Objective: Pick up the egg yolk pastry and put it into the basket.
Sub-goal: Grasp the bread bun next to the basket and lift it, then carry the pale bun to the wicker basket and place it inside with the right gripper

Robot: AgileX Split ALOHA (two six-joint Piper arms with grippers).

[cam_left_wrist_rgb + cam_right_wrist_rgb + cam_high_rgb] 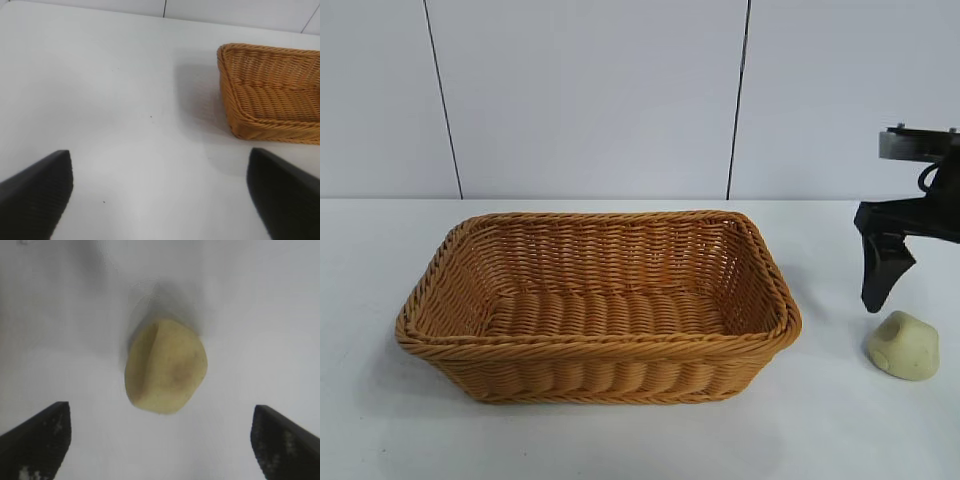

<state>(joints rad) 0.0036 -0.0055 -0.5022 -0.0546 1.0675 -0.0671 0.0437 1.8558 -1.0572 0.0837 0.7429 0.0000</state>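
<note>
The egg yolk pastry (904, 345) is a small pale yellow lump lying on the white table to the right of the basket (600, 347), a large orange-brown wicker one with nothing in it. My right gripper (160, 437) hovers just above and behind the pastry (166, 365), open wide and holding nothing. One of its black fingers (882, 272) points down at the exterior view's right edge. My left gripper (160, 187) is open over bare table, with a corner of the basket (270, 95) ahead of it. It is out of the exterior view.
The white table (840, 430) runs back to a pale panelled wall (590, 90). Bare tabletop lies in front of the basket and on both sides of it.
</note>
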